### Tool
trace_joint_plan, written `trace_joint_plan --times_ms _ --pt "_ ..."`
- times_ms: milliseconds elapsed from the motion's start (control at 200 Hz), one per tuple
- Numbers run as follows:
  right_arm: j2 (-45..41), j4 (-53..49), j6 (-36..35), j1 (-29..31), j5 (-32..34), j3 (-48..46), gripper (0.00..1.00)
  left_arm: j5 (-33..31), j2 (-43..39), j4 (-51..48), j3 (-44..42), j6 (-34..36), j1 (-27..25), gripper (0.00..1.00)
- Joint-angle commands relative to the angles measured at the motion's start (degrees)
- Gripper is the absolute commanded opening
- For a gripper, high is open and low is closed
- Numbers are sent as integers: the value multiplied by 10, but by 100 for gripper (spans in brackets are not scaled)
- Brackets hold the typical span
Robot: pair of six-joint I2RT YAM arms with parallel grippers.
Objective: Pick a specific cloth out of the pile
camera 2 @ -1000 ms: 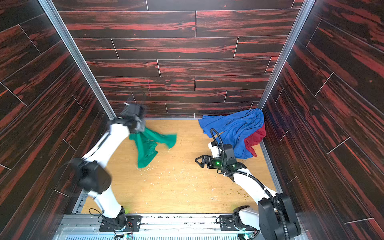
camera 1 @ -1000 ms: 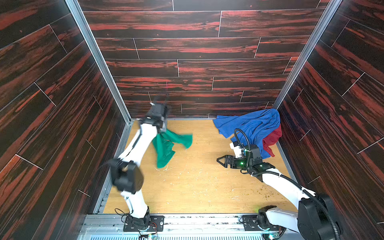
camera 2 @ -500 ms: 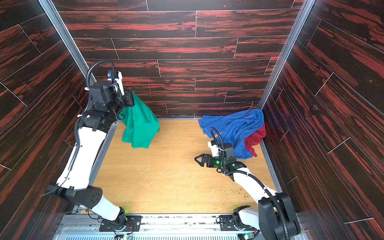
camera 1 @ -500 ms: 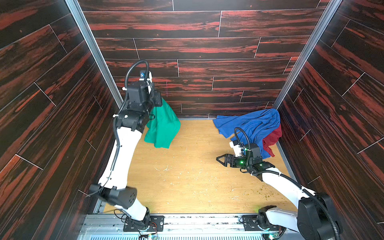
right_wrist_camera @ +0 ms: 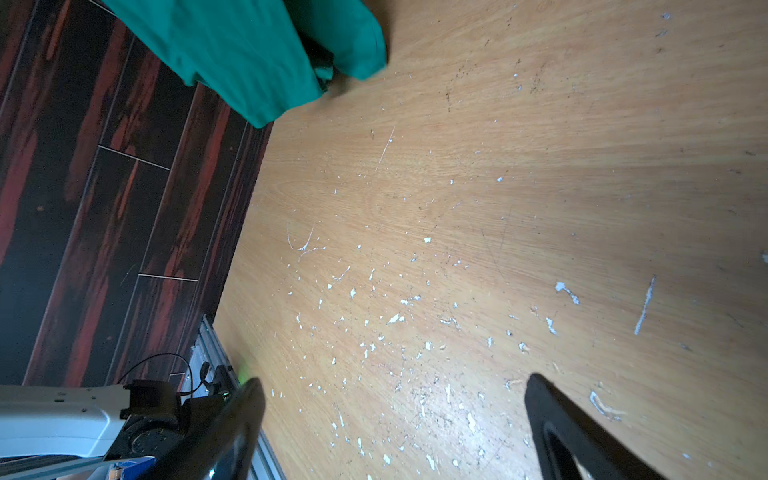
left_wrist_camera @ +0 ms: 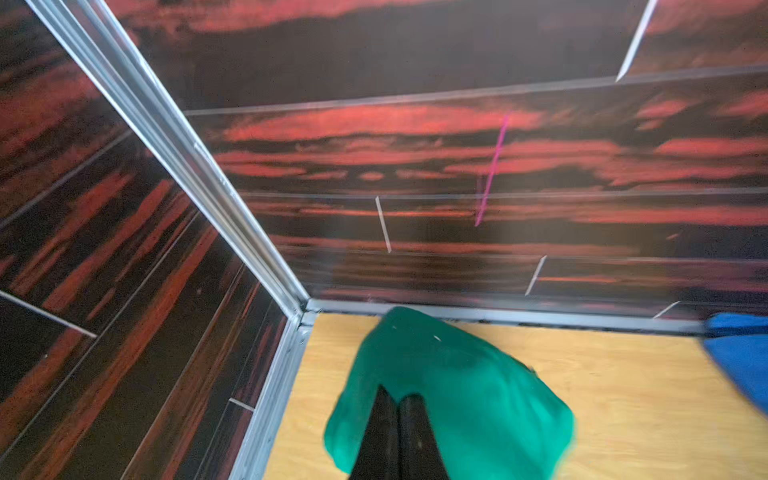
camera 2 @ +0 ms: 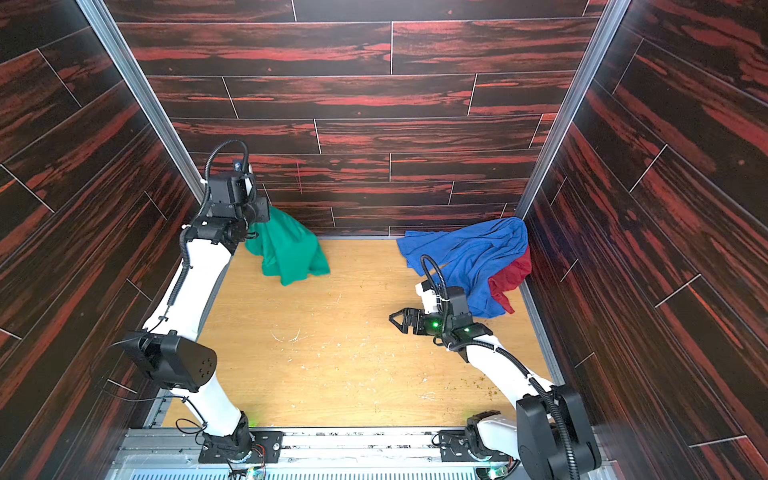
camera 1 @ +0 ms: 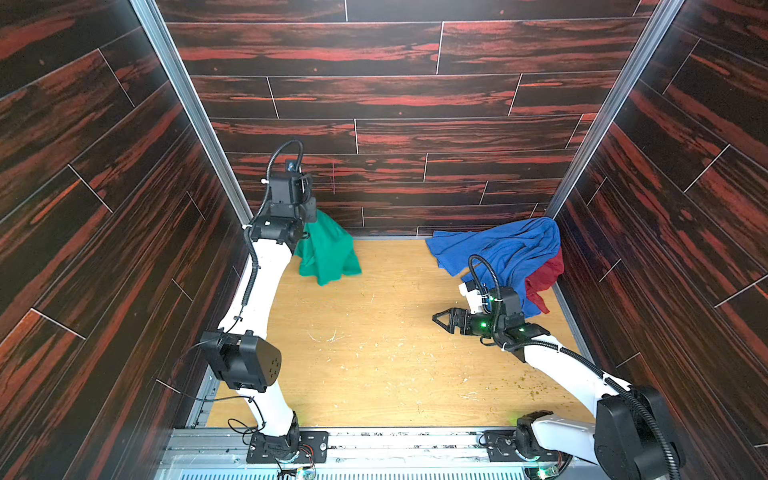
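The small emerald-green soft cloth (camera 1: 328,253) is already out of the pile and hangs at the far left corner of the light wooden bench (camera 1: 374,374), pinched at its top by the left pincer (left_wrist_camera: 397,395). The left wrist view shows the two black jaws pressed together on a fold of the fabric. In both top views the cloth drapes straight down from that grip, so its long axis runs vertically, top at the pincer and loose hem toward the bench. The right wrist view shows a shadow close under the hem (right_wrist_camera: 249,50), but whether the hem touches the wood cannot be told.

The pile lies well apart at the far right corner. It is a large royal-blue cloth (camera 1: 498,253) slumped against the wall, with a dark red cloth (camera 1: 546,276) showing from under its right edge. Bare bench separates it from the green piece.

The right pincer (camera 1: 441,321) sits low over the bench just on the near side of the pile. Its jaws are spread wide, hold nothing, and point left toward the middle.

Judging from this, the left arm alone governs what comes next. Lowering or releasing the cloth where it hangs would leave it on the left side, clear of the pile. The open right pincer is far from it and need not take part.
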Motion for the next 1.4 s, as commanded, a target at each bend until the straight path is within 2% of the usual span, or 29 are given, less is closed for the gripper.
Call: trace_joint_plan --times_ms 0,256,486,536,737,902,1017,1102,1213,1393 --pt "14 -8 -5 2 -4 11 98 20 8 50 -25 30 0 0" --pt "8 -19 -11 2 -1 5 98 144 45 87 -96 -7 -1 0" --pt "1 -35 -22 2 5 0 98 299 64 143 -154 -41 -3 0" --pt "1 -34 -22 2 5 0 98 312 64 153 -167 -46 -2 0" --pt "2 -31 -20 2 -1 1 98 241 93 178 -190 -105 47 0" --pt "4 -34 -24 2 -2 0 98 220 139 209 -182 -144 96 0" --pt "5 -40 -26 2 -1 1 98 168 202 164 -119 -119 104 0" --pt "2 -46 -26 2 1 -1 98 93 263 88 -43 -105 103 0" --pt "-5 -51 -25 2 6 -7 98 30 342 -4 60 -90 103 0" --pt "-15 -57 -23 2 7 -13 98 38 361 -8 68 -90 104 1"
